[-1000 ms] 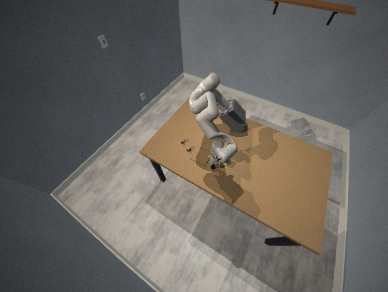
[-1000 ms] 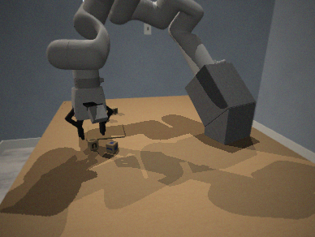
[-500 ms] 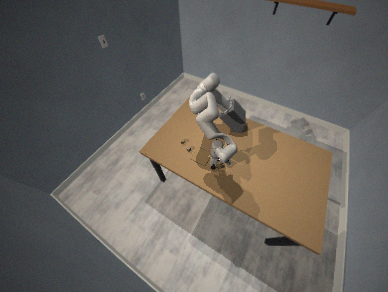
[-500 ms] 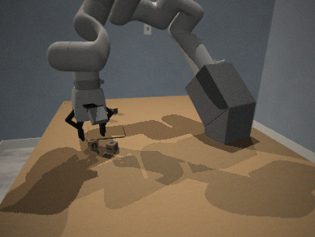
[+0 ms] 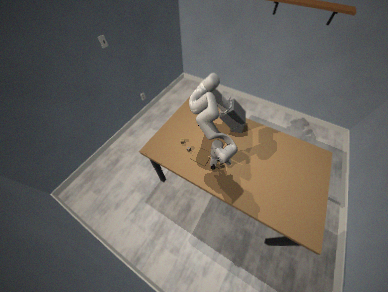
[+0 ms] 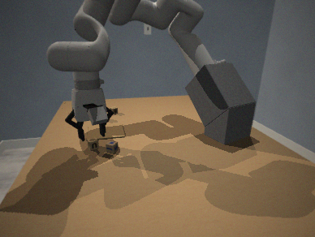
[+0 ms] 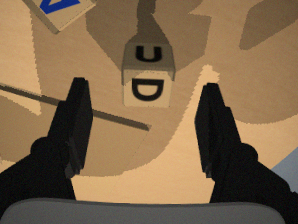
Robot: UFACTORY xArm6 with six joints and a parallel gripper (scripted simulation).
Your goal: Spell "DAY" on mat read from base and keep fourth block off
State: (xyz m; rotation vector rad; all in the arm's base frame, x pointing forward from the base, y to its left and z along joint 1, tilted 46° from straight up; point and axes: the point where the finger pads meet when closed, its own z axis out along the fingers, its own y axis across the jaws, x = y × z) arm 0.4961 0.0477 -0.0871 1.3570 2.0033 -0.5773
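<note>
A block (image 7: 147,82) shows D and U.
</note>
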